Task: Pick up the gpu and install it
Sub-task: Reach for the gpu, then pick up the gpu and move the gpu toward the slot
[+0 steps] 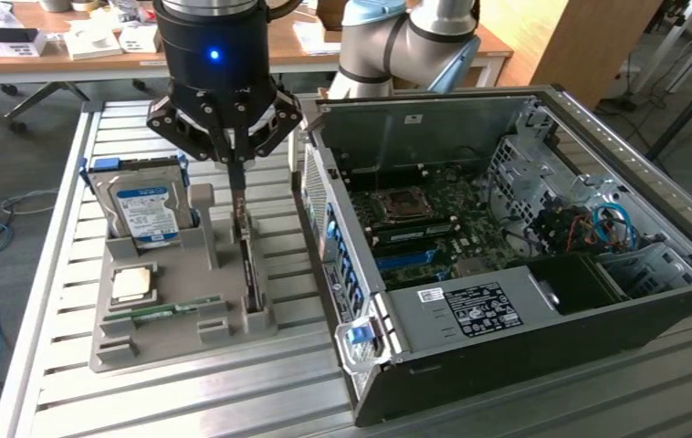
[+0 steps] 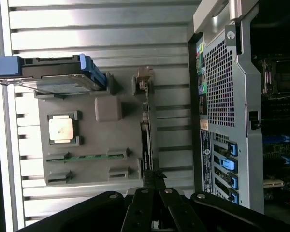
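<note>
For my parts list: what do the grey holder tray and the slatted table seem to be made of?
Holder tray: probably matte plastic, since it is dull grey without glare. Table: likely bare aluminium, since its ribbed slats reflect light.

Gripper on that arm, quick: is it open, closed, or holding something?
Gripper: closed on the gpu, which stands on edge in the gray holder.

Exterior oblique from above, wrist straight down, tray (image 1: 163,339) shared
</note>
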Robot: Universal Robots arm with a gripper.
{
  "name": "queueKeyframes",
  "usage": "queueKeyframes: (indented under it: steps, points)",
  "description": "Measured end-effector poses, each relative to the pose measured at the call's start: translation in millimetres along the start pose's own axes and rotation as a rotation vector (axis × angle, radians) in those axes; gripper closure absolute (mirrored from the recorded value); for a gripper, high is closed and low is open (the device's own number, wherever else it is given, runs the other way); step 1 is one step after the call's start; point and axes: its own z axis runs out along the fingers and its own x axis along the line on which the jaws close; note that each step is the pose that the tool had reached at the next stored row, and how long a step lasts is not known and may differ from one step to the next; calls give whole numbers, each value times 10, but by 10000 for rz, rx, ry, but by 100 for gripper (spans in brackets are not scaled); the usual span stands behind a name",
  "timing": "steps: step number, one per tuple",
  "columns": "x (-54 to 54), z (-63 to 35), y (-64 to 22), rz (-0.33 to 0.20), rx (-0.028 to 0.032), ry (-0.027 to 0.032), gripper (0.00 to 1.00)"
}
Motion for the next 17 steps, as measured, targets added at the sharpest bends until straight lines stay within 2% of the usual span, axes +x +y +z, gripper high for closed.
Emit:
queueKeyframes:
  steps: [14, 15, 16, 17]
  points:
    - [0, 1, 0, 0, -2, -1, 89]
    - [0, 1, 0, 0, -1, -1, 83]
    - [0, 1, 0, 0, -2, -1, 83]
    - [0, 1, 0, 0, -2, -2, 77]
